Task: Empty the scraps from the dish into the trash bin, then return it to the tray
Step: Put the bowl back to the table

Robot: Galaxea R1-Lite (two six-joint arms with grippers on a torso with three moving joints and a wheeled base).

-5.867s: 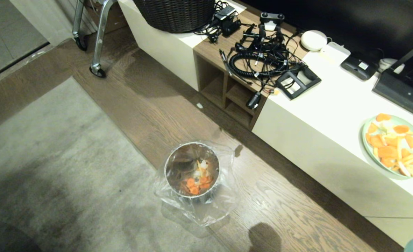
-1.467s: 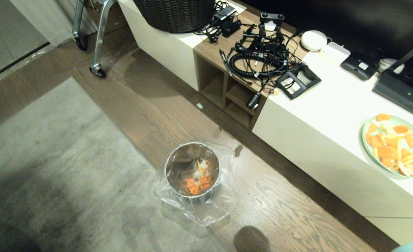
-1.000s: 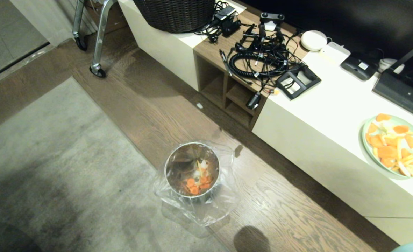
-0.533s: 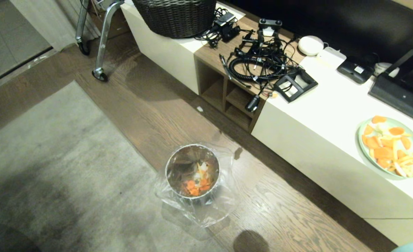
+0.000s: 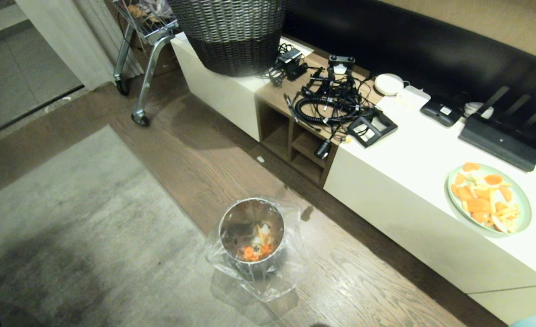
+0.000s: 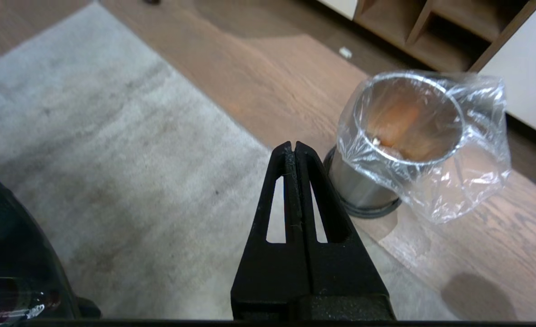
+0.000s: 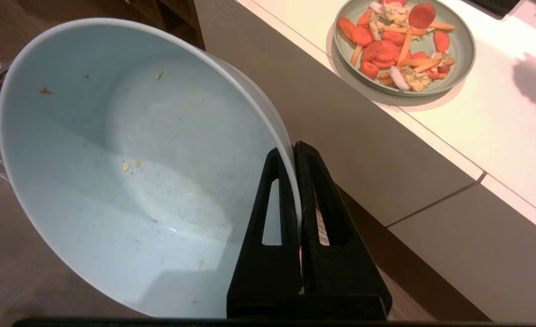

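The dish (image 7: pixel 136 159), a pale bluish-white bowl, hangs tilted from my right gripper (image 7: pixel 289 149), which is shut on its rim; only a few crumbs cling inside. A sliver of the dish (image 5: pixel 535 321) shows at the head view's lower right corner. The trash bin (image 5: pixel 238 218), shiny metal with a crinkled clear liner, stands on the wood floor with orange scraps (image 5: pixel 255 250) at its bottom. My left gripper (image 6: pixel 291 145) is shut and empty, hovering over the rug beside the trash bin (image 6: pixel 356 186). The tray is out of view.
A green plate (image 5: pixel 524 204) of orange slices sits on the long white cabinet (image 5: pixel 413 150); the plate (image 7: pixel 465 50) lies just beyond the dish. Cables (image 5: pixel 331 97), a woven basket (image 5: pixel 238 32) and a black slab (image 5: pixel 499 143) crowd the cabinet. A grey rug (image 5: pixel 68 218) covers the floor left.
The whole head view has shifted: the scene slid down and more of the back wall and basket shows, so the camera moved. The bin, plate and cabinet items stayed put.
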